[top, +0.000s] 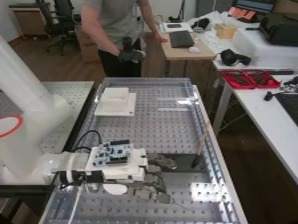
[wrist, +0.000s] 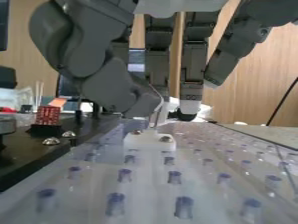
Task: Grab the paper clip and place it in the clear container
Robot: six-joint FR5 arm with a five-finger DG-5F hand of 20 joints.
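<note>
Paper clip (wrist: pixel 160 105) not yet pinched by the one hand (top: pixel 149 192)

High view: the hand is low over the surface (top: pixel 149 129); one slender stick (top: pixel 202 142) and one white block (top: pixel 116 95) there too.

Wrist view: one clip, standing in a white base at the thumb's tip, near two screws (wrist: pixel 165 139).

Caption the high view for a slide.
Robot arm with its dark grey hand above a perforated plate, a white block beyond.

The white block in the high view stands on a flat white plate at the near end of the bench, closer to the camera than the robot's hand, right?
Not quite: in the high view the white block does stand on a flat white plate, but towards the far end of the bench, beyond the hand.
</note>
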